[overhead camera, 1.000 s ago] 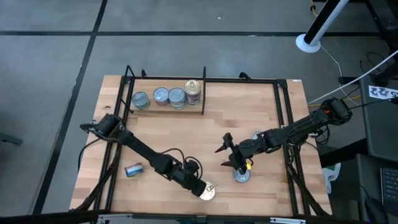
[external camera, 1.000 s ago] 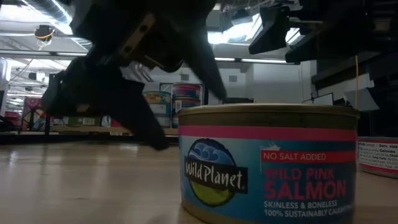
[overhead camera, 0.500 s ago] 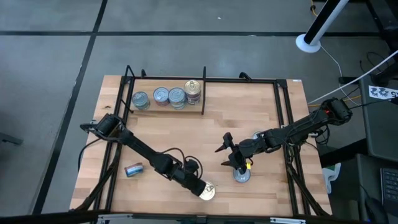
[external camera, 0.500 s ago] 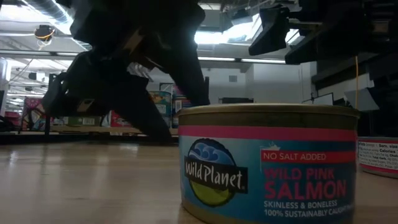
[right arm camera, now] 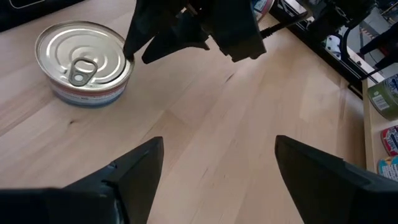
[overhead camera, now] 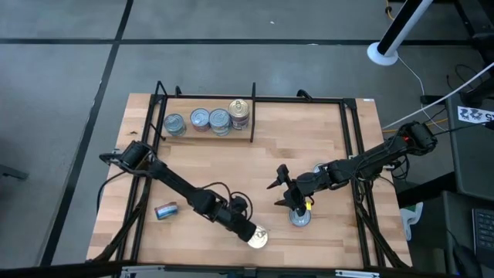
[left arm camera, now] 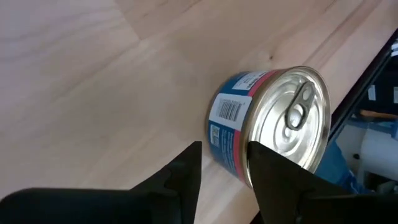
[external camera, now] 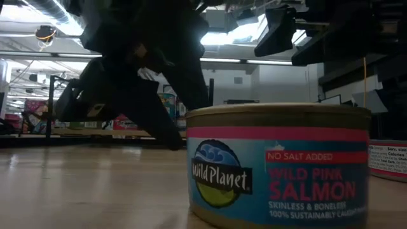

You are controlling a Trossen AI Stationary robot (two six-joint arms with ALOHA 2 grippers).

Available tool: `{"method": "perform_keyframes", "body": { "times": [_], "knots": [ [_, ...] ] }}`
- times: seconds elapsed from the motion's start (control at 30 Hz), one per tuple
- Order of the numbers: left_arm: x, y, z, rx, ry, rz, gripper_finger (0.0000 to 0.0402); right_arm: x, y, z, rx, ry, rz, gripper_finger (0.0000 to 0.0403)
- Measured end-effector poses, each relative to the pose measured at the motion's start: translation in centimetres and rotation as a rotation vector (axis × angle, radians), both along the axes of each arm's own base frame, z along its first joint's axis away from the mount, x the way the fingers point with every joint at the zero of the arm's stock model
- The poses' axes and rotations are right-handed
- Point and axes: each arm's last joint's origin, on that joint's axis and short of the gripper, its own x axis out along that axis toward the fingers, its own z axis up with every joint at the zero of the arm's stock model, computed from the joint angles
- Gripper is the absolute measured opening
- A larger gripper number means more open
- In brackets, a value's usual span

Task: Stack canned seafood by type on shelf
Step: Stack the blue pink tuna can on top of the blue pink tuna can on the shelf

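Note:
A salmon can with a pale gold pull-tab top and a blue-and-pink label stands upright near the board's near edge. My left gripper is on the side of it facing the table's left, part open and still closing. My right gripper is open and hovers just left of a silver-blue-topped can that stands on the board, touching nothing. Several cans stand in a row in the shelf's far left corner. A blue-labelled can lies on its side at the left. My left gripper is closing at the salmon can's rim on the side nearest the arm. One finger lies over the edge of the lid, and the other stands outside the wall. The fingers slant down from the table's left. The can stands upright on the board.
A short black divider bar closes off the row of cans at the far left. The black frame runs along the board's edges. Bare wood lies across the board's middle. A white post base stands on the floor beyond the table.
In the low view my left gripper's fingers have drawn together behind the salmon can, most of it in the first half second. The can has shifted a little toward the table's right and stays upright.

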Motion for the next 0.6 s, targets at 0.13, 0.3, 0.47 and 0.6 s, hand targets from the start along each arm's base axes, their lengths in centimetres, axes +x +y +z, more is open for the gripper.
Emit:
{"method": "perform_keyframes", "body": {
  "times": [0.13,0.3,0.47,0.6],
  "knots": [
    [0.3,-0.14,-0.69,-0.005,-0.001,0.006,0.0127,0.0,-0.01,-0.01,0.0,0.001,0.0,0.0308],
    [0.48,-0.06,-0.77,0.006,-0.015,-0.013,0.0135,0.0,-0.01,0.0,0.0,0.0,0.0,0.0308],
    [0.58,0.05,-0.66,0.01,-0.029,-0.028,0.0136,0.0,-0.01,0.0,0.0,0.0,0.0,0.0308],
    [0.73,0.07,-0.64,0.014,-0.049,-0.042,0.0135,0.0,-0.01,0.0,0.0,0.0,0.0,0.0308]
  ]
}}
